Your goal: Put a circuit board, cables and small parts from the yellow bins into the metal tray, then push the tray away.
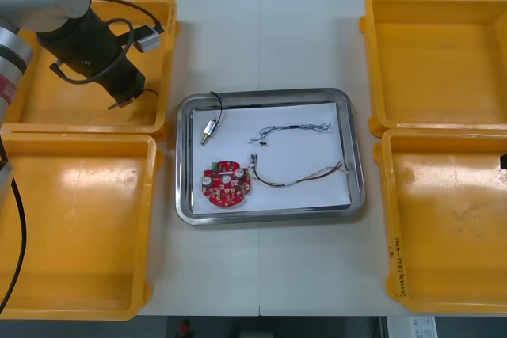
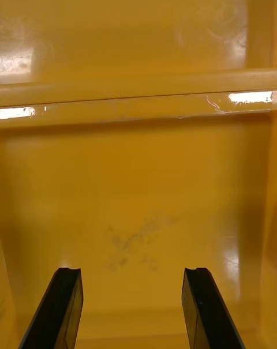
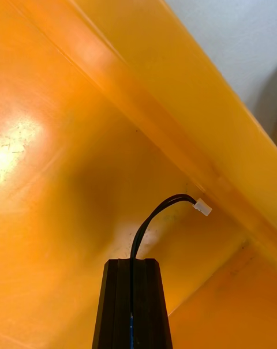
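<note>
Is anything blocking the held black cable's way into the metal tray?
Only the yellow bin's wall, between the left gripper, shut on the black cable, and the metal tray. The right gripper hangs open over another bin.

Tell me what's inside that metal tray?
A red circuit board, two cables and a small metal part on a white sheet hiding the tray's floor. Left pincer grips a black cable over a bin.

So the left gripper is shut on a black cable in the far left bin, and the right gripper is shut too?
No: the right gripper is open, jaws apart over a yellow bin, per the right wrist view. The left gripper does grip the black cable.
</note>
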### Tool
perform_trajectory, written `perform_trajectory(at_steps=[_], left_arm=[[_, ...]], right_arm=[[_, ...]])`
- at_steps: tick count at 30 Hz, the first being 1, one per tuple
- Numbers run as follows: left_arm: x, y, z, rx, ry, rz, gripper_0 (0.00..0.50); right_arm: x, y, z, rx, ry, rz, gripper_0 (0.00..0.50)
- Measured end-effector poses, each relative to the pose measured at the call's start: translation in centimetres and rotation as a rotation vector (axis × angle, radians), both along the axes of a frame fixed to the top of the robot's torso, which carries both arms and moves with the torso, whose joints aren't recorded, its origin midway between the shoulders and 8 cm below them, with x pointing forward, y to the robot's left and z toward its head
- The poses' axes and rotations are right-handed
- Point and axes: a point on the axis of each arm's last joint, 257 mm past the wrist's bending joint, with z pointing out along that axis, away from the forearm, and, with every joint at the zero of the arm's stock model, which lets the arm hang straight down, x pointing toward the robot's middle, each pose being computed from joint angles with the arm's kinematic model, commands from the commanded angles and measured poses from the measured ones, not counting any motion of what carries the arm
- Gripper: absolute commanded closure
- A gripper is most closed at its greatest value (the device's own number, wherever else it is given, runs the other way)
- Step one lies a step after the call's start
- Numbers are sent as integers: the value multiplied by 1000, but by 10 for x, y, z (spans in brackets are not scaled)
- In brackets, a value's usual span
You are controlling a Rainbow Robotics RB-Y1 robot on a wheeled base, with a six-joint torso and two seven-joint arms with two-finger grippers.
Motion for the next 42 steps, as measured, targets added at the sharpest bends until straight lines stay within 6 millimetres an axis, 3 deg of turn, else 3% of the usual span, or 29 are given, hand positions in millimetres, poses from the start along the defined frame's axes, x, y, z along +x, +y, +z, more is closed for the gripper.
perform_trajectory(at_steps=[21, 25, 26, 27, 28, 29, 31, 33, 42], left_arm=[[4, 6, -16, -5, -24, 18, 492], [4, 6, -16, -6, -26, 18, 332], [5, 6, -16, -6, -27, 18, 332], [5, 5, -16, -6, -27, 18, 256], [5, 5, -16, -7, -28, 18, 256], [5, 5, -16, -7, -28, 18, 155], [5, 5, -16, -8, -28, 18, 53], [5, 5, -16, -8, -28, 18, 0], [8, -1, -7, -9, -51, -1, 0]], right_arm=[[-3, -1, -2, -2, 10, 4, 0], [-4, -1, -2, 1, 11, 7, 0], [-4, -1, -3, 1, 12, 7, 0], [-4, 0, -3, 1, 12, 7, 0], [-4, 0, -3, 2, 12, 8, 0], [-4, 0, -3, 2, 13, 8, 0], [-4, 0, -3, 3, 13, 9, 0], [-4, 0, -3, 3, 13, 10, 0], [-4, 0, -3, 4, 14, 10, 0]])
